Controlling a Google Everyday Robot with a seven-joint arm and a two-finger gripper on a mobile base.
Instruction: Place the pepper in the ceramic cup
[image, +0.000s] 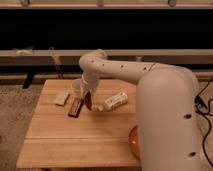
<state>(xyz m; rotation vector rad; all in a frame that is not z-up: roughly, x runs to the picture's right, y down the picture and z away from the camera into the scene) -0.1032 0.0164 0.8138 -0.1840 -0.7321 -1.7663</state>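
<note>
Evidently the gripper (88, 93) was pinched shut on the pepper (88, 102), which hung near upright beneath it; the cup (77, 86) stood just beside, on the camera's left, over the worktop (60, 135).

A table (60, 142) of pale wooden planks is standing on a speckled floor (10, 117). The tool (87, 95) is hanging over its far half, closed around the pepper (88, 103). Just behind the tool and a little to its left, as the camera sees it, the cup (76, 86) is standing upright on the boards. Close on the tool's left a flat brown bar (76, 107) is lying at a slant, and further left a small pale block (61, 98) is lying flat. Right of the tool a white bottle (115, 101) is lying on its side, narrow end pointing toward the tool. Well in front and to the right, an orange-red bowl (133, 142) is sitting near the table's edge, partly hidden by the arm (165, 110).
</note>
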